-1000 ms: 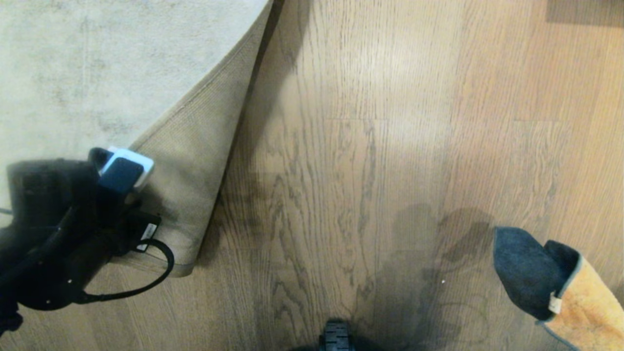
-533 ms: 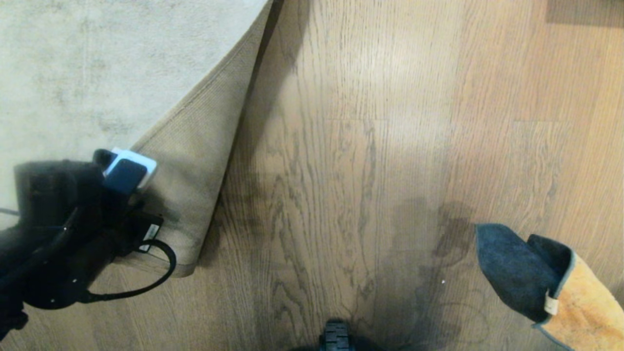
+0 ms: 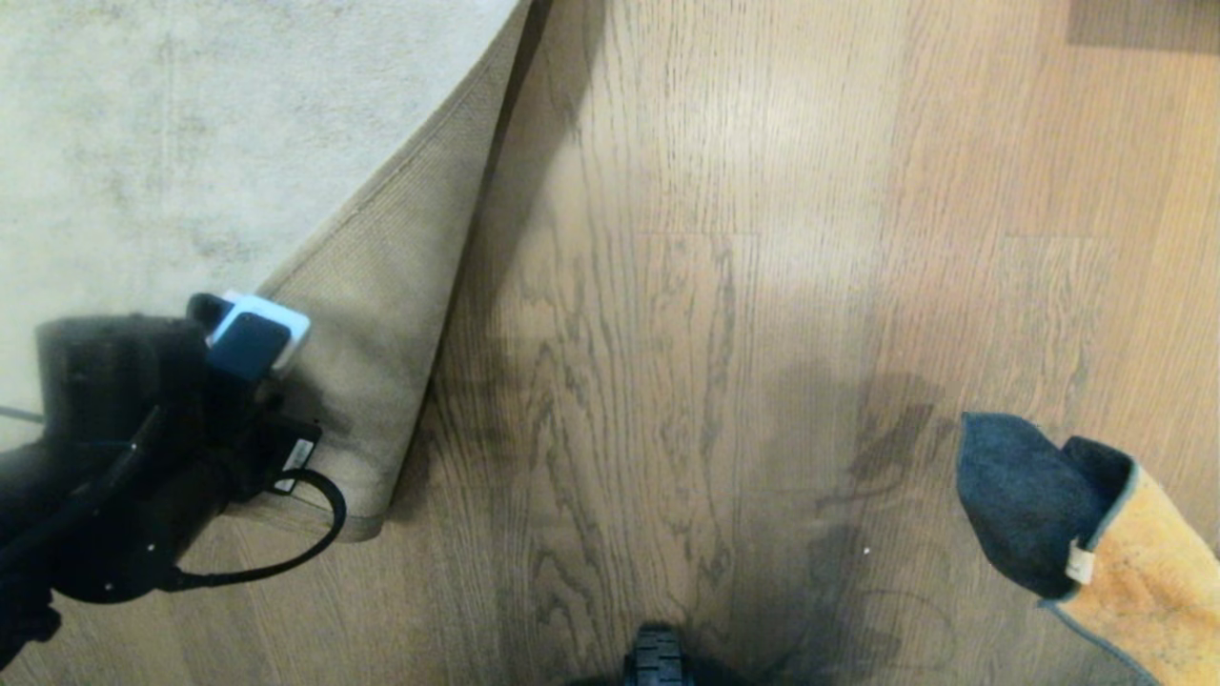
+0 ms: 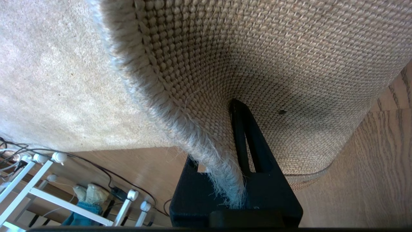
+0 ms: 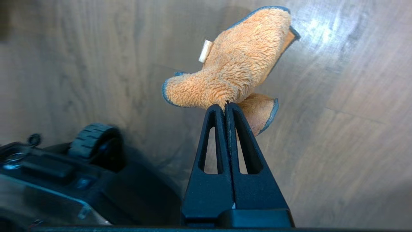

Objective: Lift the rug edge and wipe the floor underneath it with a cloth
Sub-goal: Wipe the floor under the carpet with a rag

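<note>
Since a second ago, cloth (image 3: 1077, 534) shifted slightly at 4 o'clock, pinched in right fingers (image 5: 227, 104) closed tight, clear of floor (image 3: 724, 286); left fingers (image 4: 225, 154) clamp rug edge (image 3: 381, 314) folded back at 9 o'clock; advice: wipe beneath flap, hold lift steady.

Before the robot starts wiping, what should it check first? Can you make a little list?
1. Rug edge lifted, tan backing showing: ok.
2. Left gripper shut on the rug edge: ok.
3. Cloth pinched in the right gripper: ok.
4. Bare floor showing beside the folded-back rug: ok.
5. Cloth touching the floor: not ok; in the right wrist view it hangs above the planks.
6. Cloth beside the rug fold, where wiping belongs: not ok; it is far off at the right side of the head view.
</note>
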